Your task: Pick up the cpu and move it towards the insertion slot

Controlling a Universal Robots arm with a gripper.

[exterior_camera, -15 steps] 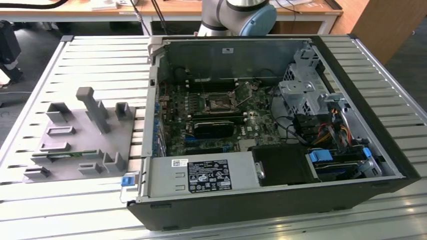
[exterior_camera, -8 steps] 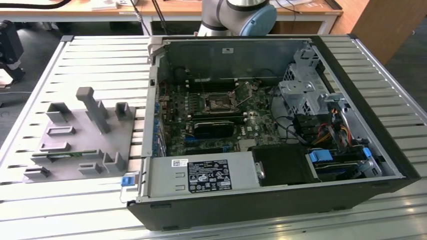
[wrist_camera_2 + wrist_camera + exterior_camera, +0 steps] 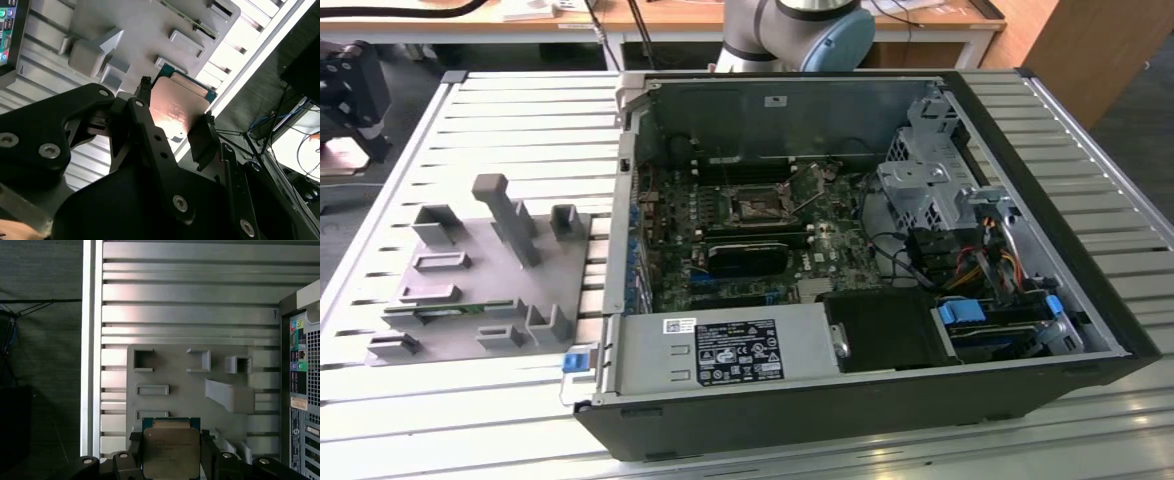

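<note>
In both wrist views the cpu (image 3: 171, 452) (image 3: 175, 107) is a thin square chip with a green rim, its metal face tinted tan. My gripper (image 3: 171, 456) (image 3: 175, 122) is shut on it. One black fingertip (image 3: 135, 450) (image 3: 145, 97) presses one edge and the other fingertip (image 3: 207, 452) (image 3: 202, 142) presses the opposite edge. The chip hangs well above the grey plastic fixture (image 3: 190, 390). The insertion slot (image 3: 757, 208) is a dark square socket with a metal frame on the green board inside the open computer case (image 3: 1067, 300).
The grey fixture (image 3: 480, 270) with posts and pockets lies on the ribbed metal table (image 3: 520, 130), at the exterior view's left of the case. A black card (image 3: 747, 257) sits just below the socket. The arm's base (image 3: 801, 30) stands behind the case.
</note>
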